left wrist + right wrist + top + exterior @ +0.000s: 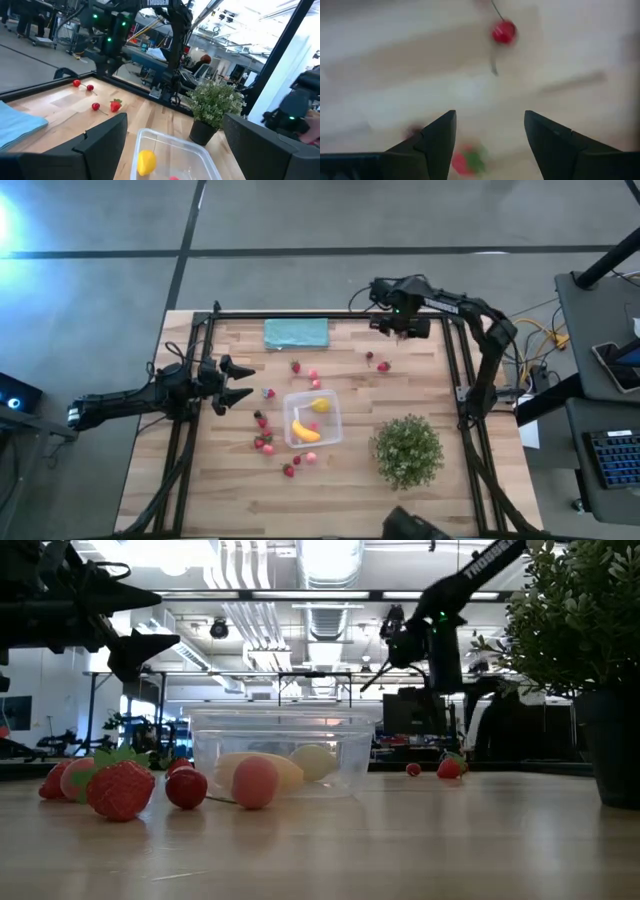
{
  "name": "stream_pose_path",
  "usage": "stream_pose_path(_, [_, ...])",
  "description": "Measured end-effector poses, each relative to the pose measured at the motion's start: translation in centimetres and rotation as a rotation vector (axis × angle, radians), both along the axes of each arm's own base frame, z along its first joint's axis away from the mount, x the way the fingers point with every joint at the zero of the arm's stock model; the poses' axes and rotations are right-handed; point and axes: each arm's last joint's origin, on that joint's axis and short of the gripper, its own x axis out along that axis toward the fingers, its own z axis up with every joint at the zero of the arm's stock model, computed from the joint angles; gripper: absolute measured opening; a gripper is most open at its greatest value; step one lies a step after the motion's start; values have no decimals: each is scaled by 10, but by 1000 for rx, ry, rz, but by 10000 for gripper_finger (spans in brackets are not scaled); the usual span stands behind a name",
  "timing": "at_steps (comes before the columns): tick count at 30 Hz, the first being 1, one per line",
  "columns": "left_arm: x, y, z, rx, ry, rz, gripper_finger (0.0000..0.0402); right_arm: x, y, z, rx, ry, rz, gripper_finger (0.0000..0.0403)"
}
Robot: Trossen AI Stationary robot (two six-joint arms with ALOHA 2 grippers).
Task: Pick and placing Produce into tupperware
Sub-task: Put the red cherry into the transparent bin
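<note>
Inspector: The right gripper (403, 331) is found raised above the far edge of the table (180, 480), beyond the container (313, 418). Its jaws are seen parted in the right wrist view, with nothing between them. Below it a small red fruit with a stem (503, 31) and a strawberry (466, 162) lie on the bare wood, apart from each other.

Assessor: And the container itself?

Inspector: It stands near the middle of the table. A banana (304, 430) and a lemon (320, 405) are already inside. Loose strawberries (264, 442) are scattered just beside its left wall, and two more fruits (377, 362) lie beyond its far right corner, close under the right gripper.

Assessor: What is recommended for the step in hand?

Inspector: In my judgement one of the stemmed cherries beyond those two fruits is being approached. One fruit should be chosen and centred between the fingers before descent, since the pair lie near enough that the second could be nudged away. The stem should be kept clear of the fingertips. The plant (408, 448), to the right of the container, should be skirted on the carry.

Assessor: The left arm?

Inspector: The left gripper (240, 382) is held to the left of the container, jaws wide and empty, waiting.
</note>
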Motion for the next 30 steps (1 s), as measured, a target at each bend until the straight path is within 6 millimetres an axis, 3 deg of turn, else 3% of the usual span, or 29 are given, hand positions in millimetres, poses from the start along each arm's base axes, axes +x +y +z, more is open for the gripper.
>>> stream_pose_path(5, [0,0,0,0,1,0,314,-17,-15,-15,-82,-19,-75,226])
stream_pose_path(11, [0,0,0,0,0,0,314,-38,-23,-34,-43,48,-94,226])
stream_pose_path(19, [0,0,0,0,0,0,314,-38,-37,-39,-114,-2,-46,220])
stream_pose_path(30, [0,0,0,0,-1,0,314,-43,-47,-58,-70,2,-57,219])
